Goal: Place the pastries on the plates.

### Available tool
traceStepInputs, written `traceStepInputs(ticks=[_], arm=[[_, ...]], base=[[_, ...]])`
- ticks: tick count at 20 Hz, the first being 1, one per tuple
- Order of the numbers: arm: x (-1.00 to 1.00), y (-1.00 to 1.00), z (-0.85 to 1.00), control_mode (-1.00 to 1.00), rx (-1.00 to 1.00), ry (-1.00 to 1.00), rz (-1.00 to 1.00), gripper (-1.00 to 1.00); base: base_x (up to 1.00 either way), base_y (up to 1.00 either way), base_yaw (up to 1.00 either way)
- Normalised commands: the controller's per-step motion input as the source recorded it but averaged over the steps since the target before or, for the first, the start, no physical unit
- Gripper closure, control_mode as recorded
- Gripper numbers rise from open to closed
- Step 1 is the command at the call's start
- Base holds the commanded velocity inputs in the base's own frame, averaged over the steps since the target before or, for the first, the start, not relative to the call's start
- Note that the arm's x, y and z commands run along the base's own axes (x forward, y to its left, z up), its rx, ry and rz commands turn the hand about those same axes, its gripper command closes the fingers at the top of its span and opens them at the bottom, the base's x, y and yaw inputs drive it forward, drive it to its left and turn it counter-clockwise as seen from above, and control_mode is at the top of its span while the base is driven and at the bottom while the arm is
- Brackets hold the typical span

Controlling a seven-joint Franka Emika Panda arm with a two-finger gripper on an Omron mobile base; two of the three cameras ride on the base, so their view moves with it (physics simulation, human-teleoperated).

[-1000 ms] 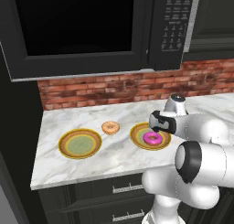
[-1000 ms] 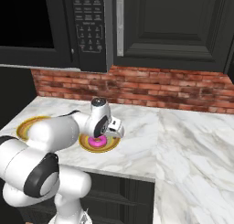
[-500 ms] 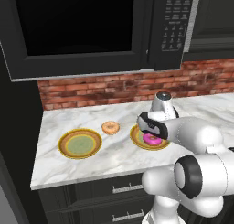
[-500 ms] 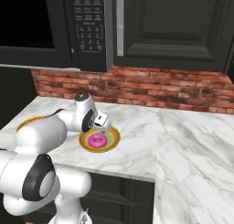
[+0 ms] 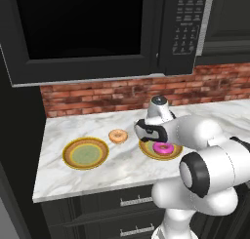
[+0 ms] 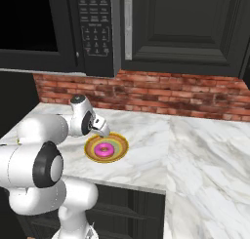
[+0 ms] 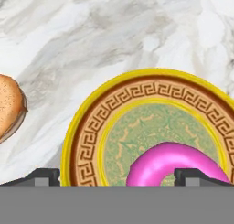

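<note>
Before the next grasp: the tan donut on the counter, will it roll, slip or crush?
The tan donut lies flat on the marble counter, so rolling seems unlikely. Its glaze and the smooth stone suggest it may slide if nudged. It is probably light and soft, so pinch gently.

White marble bench point(image 5: 122, 167) against brick wall. Directly on it: left plate point(image 5: 86, 153), bare; tan donut point(image 5: 117, 136) just beside, apart from both plates; right plate point(image 5: 149, 149), carrying pink donut point(image 5: 162, 148).
</note>
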Motion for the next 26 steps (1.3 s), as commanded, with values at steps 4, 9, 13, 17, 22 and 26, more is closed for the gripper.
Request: traceStepInputs(ticks=[4, 9, 13, 17, 22, 26], arm=[[0.0, 0.1, 0.0, -1.0, 0.0, 0.04, 0.03, -1.0], [0.08, 0.21, 0.0, -1.0, 0.04, 0.04, 0.15, -1.0], [0.22, 0.31, 0.0, -1.0, 0.04, 0.03, 0.13, -1.0], [0.26, 0.36, 0.0, -1.0, 0.02, 0.07, 0.12, -1.0], [0.18, 0.19, -0.07, -1.0, 0.01, 0.07, 0.1, -1.0], [0.32, 0.18, -0.07, -1.0, 0.0, 0.04, 0.06, -1.0]], base=[[0.0, 0.0, 0.0], [0.0, 0.0, 0.0], [0.0, 0.0, 0.0], [0.0, 0.0, 0.0], [0.0, 0.0, 0.0], [0.0, 0.0, 0.0]])
